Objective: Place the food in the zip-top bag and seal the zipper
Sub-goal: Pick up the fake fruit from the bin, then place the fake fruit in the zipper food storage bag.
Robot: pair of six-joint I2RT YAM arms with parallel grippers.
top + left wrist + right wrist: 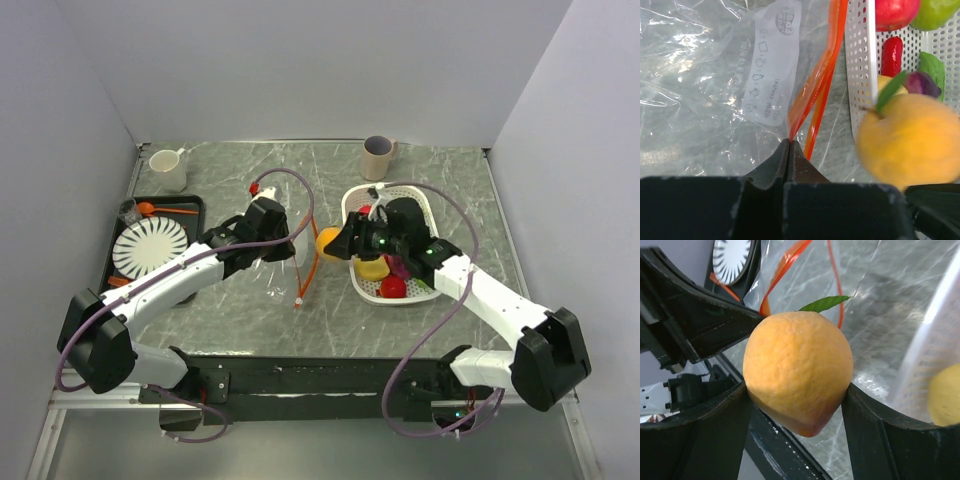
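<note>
Grey marbled tabletop (330, 320) is shared by one zip-top bag (700, 90), one white basket (860, 75), one white cup (168, 170) and one beige cup (378, 157). One orange fruit (797, 360) is clamped in the right gripper (796, 405), just beside the bag's mouth. The zipper (815, 85) is pinched by the closed left gripper (790, 145).

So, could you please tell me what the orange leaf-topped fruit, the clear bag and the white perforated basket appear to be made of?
Orange leaf-topped fruit: probably moulded plastic or foam; matte, finely pebbled skin.
Clear bag: thin glossy plastic film; creases and glare.
White perforated basket: rigid plastic, likely; even punched holes.
</note>
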